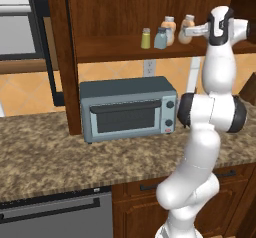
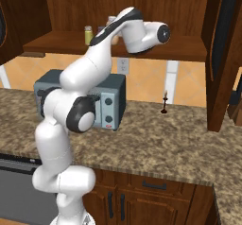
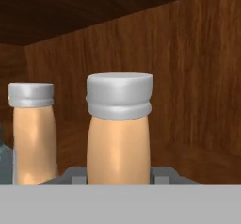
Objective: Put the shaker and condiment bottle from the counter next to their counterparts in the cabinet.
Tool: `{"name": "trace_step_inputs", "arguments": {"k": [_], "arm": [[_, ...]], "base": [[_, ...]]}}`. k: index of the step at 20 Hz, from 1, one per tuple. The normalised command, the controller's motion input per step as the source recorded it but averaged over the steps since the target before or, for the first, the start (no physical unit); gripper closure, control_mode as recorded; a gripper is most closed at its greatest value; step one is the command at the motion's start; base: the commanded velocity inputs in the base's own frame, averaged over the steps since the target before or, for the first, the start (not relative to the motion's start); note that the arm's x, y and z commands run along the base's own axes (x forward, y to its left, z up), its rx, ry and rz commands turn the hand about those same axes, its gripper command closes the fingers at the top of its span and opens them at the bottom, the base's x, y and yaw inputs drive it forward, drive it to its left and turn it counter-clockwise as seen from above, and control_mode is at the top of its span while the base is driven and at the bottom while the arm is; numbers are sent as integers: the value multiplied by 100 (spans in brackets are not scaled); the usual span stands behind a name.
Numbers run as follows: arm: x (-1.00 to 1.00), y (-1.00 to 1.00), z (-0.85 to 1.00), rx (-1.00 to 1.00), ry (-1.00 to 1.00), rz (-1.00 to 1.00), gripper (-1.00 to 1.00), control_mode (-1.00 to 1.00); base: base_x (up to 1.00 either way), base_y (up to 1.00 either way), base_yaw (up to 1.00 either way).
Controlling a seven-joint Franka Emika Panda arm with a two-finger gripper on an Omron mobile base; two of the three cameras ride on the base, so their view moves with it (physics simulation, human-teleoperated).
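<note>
You see 2 base cameras behind the arm, left and right, facing the cabinet and counter they share; your hand camera sits close inside the shelf, facing the condiment bottle.

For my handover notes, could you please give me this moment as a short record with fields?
hand: inside the cabinet, shut on the condiment bottle
condiment bottle: upright, between the fingers
matching bottle: upright on the shelf beside it
shaker: on the shelf, next to the blue-grey shaker
toaster oven: on the counter, door shut
</note>
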Motion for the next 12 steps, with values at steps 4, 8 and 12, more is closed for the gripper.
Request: {"name": "trace_step_inputs", "arguments": {"k": [4, 8, 12], "arm": [[42, 0, 0, 0, 0, 2, 100, -100], [39, 0, 0, 0, 0, 2, 100, -100], [35, 0, 0, 0, 0, 2, 100, -100]], "base": [[0, 0, 0], [0, 0, 0], [0, 0, 0]]}}
